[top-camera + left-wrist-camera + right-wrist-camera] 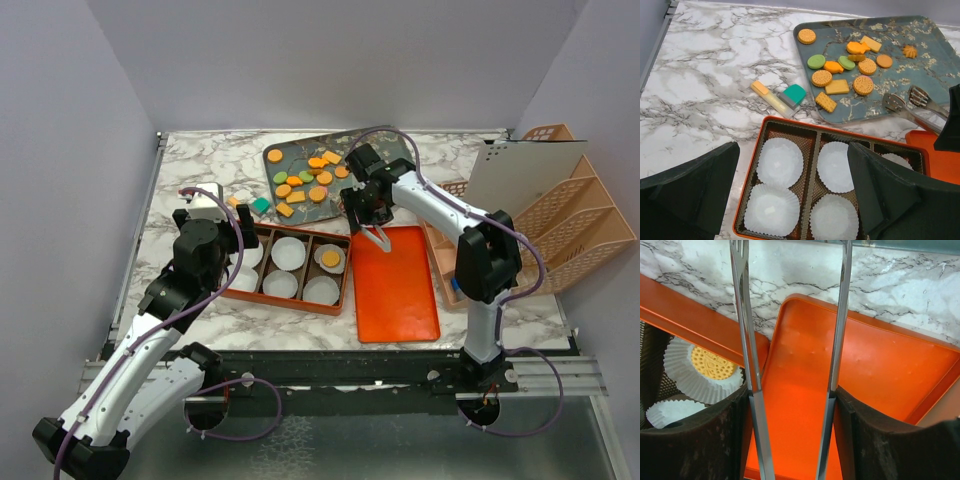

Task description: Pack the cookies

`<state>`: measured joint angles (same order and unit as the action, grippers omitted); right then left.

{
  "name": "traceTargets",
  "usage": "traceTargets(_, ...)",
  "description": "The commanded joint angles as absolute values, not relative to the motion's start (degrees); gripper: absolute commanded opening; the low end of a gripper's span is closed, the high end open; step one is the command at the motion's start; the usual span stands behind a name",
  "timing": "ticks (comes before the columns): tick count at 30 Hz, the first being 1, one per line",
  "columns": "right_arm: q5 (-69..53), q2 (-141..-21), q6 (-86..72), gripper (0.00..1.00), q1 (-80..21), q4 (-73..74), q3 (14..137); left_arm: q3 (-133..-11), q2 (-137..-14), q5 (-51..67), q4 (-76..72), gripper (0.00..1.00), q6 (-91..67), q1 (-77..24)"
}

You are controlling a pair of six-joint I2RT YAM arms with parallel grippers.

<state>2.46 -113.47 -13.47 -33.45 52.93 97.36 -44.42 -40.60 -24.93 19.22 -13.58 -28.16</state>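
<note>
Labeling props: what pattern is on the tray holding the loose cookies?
Dark teal tray, pale blossom-branch print; best in left wrist view.

Six paper cups (pixel 780 161) are counted in one box (pixel 790 120), roughly fourteen cookies (pixel 821 78) on one patterned tray (pixel 940 65), one cookie (pixel 713 363) in a cup, two eraser blocks (pixel 794 94), one tongs (pixel 895 102), one orange lid (pixel 395 290).

Most of the cookies (pixel 863 85) lie flat and loose on a patterned tray (pixel 925 30), beyond the wide-apart jaws of the left gripper (pixel 792 170) and to their right. They are orange rounds with dotted faces, orange squares, two green ovals (pixel 816 61) and one small flower shape (pixel 909 51). Some touch one another. One round yellow-orange cookie (pixel 713 363) lies flat in a paper cup (pixel 677 357), just left of the right gripper (pixel 792 410) jaws, which clamp tongs (pixel 747 340).
</note>
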Motion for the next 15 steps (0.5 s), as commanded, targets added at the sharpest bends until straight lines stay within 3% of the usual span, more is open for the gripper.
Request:
traceTargets(1, 1.8, -115.6, -14.3, 0.61, -33.5, 56.9, 100.6, -43.8, -39.8, -25.8, 17.9, 0.99, -12.7, -28.4)
traceTargets(15, 0.4, -119.9, -14.4, 0.58, -33.4, 60.6, 107.5, -43.7, -39.2, -25.9, 17.7, 0.99, -12.5, -28.5)
